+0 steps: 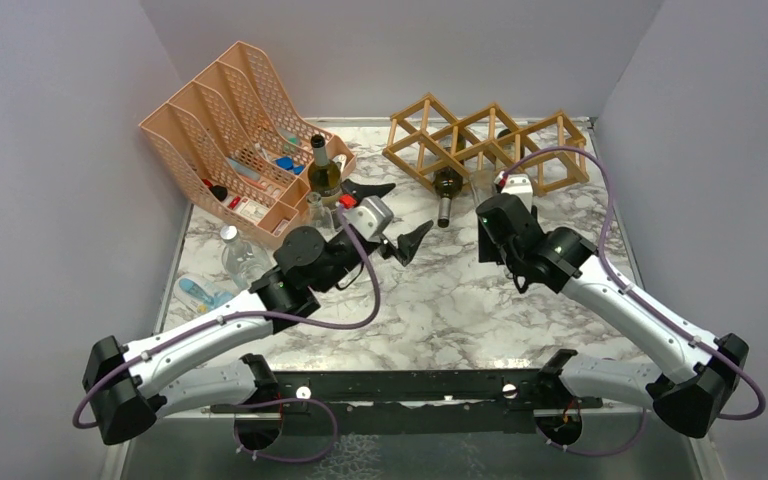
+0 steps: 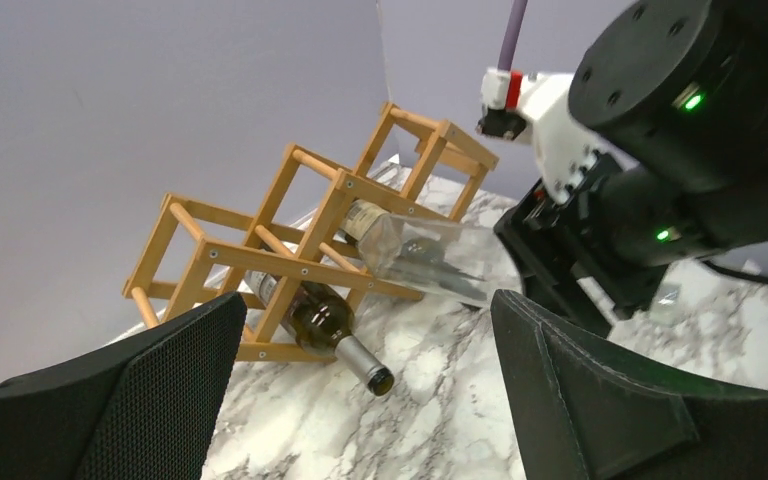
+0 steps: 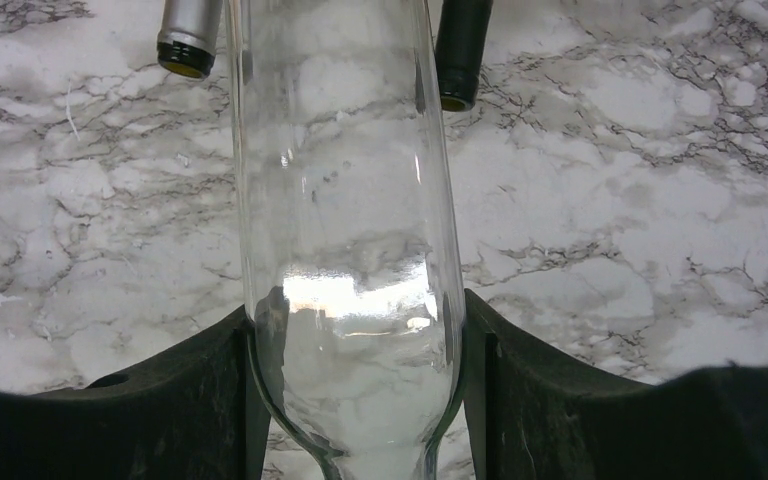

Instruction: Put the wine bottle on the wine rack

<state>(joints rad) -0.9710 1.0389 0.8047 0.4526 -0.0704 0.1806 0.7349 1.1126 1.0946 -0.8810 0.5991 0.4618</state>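
The light-brown wooden wine rack [image 1: 480,145] stands at the back, right of centre, and also shows in the left wrist view [image 2: 300,230]. A dark bottle with a silver-capped neck [image 2: 325,325] lies in a lower cell, neck toward the front. My right gripper [image 1: 490,205] is shut on a clear glass wine bottle [image 3: 345,200] near its shoulder. The bottle is held low and lengthwise, its base end at the rack's front [image 2: 430,255]. My left gripper [image 1: 395,215] is open and empty, left of the rack, facing it.
A peach mesh file organizer [image 1: 230,130] stands at the back left, with a green wine bottle [image 1: 322,170] upright beside it. A clear bottle stands near the left edge. A black-capped neck [image 3: 460,50] shows beside the silver one [image 3: 188,35]. Grey walls enclose the table.
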